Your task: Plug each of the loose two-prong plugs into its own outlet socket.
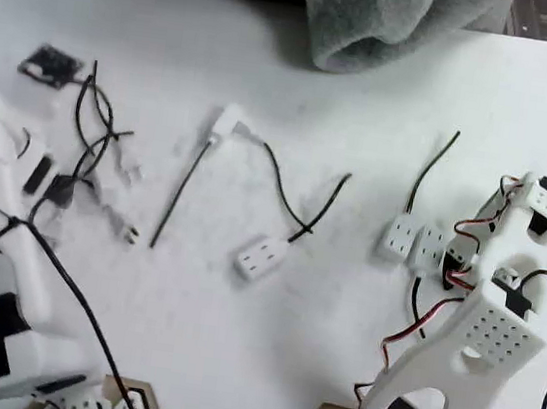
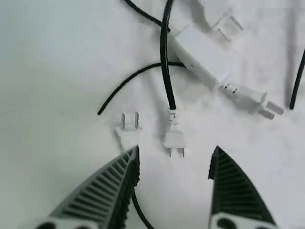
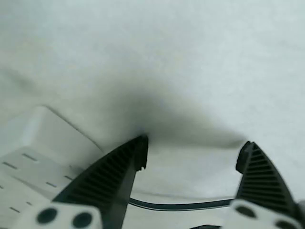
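At the left gripper (image 2: 174, 164): spread wide, gripping nothing, straddling one two-prong plug (image 2: 174, 139), with a second plug (image 2: 128, 128) just beside a fingertip. At the right gripper (image 3: 193, 157): likewise wide and empty, outlet socket (image 3: 33, 152) just beside one finger. Around both, white table (image 1: 234, 351), far edge well apart.

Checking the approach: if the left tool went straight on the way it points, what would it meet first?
Probably the white two-prong plug on the black cord, lying ahead between the tips of the open left tool, though depth is unclear.
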